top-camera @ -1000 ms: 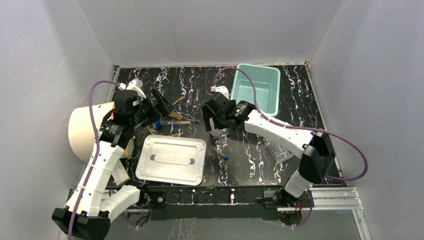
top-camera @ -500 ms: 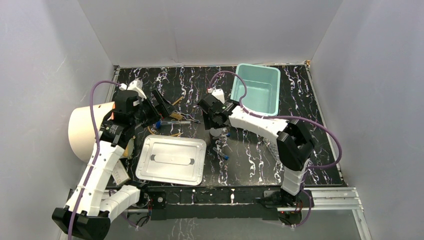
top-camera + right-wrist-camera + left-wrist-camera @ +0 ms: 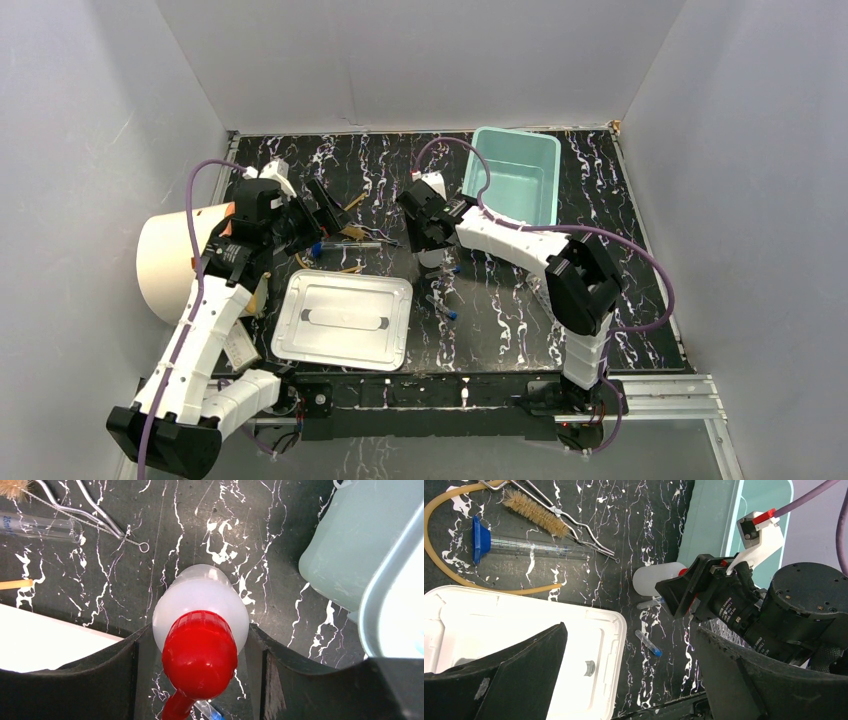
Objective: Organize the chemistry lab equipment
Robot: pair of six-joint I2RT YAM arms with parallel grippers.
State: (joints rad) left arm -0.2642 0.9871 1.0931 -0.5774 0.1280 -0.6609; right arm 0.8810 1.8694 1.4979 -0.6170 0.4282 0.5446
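The white squeeze bottle (image 3: 200,600) with its red cap (image 3: 200,652) stands upright on the black marbled table, left of the teal bin (image 3: 515,175). My right gripper (image 3: 199,636) is down over it, a finger pressed against each side of the white body (image 3: 433,262). My left gripper (image 3: 629,680) hangs open and holds nothing, above the white lidded box (image 3: 524,625). Amber tubing (image 3: 484,586), a metal tool (image 3: 574,530) and a small blue-capped tube (image 3: 648,644) lie on the table. Part of the clear tube rack (image 3: 722,625) shows behind the right arm.
A bristle brush (image 3: 536,512) and a long clear tube with a blue base (image 3: 524,547) lie beside the tubing. A large cream cylinder (image 3: 165,260) sits at the left edge. A white card (image 3: 240,348) lies near the left arm's base.
The right gripper's fingers have closed in onto the bottle's sides, and the right elbow has swung left. The left arm has barely moved.
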